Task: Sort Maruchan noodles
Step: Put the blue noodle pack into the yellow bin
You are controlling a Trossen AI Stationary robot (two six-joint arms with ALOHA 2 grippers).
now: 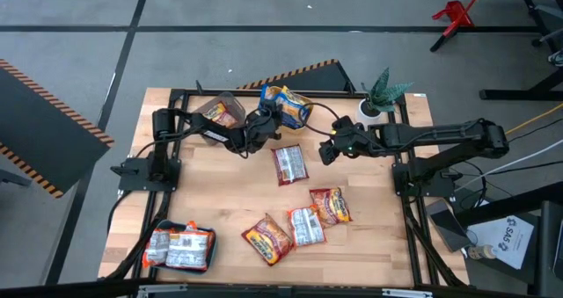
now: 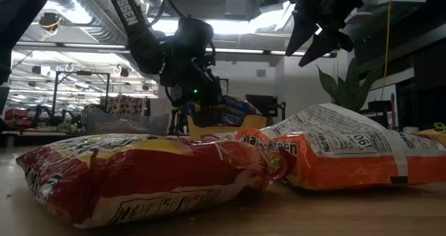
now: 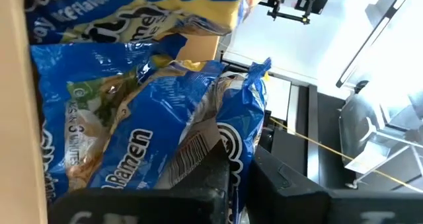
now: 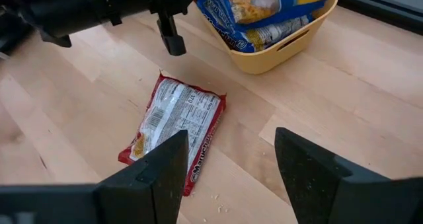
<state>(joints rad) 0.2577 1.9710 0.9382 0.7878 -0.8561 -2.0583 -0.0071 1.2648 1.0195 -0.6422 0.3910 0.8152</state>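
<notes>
Maruchan noodles (image 1: 289, 163) mostly lie loose mid-table, with bare wood left of them. Yellow bin (image 1: 290, 112) at the far edge holds blue packets (image 3: 132, 118); left gripper (image 1: 261, 122) is pinched together beside it. Right gripper (image 1: 329, 150) hovers nearby, fingers apart.

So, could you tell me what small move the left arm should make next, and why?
Probably open the left gripper and let go. It is shut on a blue packet at the yellow bin, which already holds other blue ones. The right gripper hovers open above a red packet on the table.
</notes>
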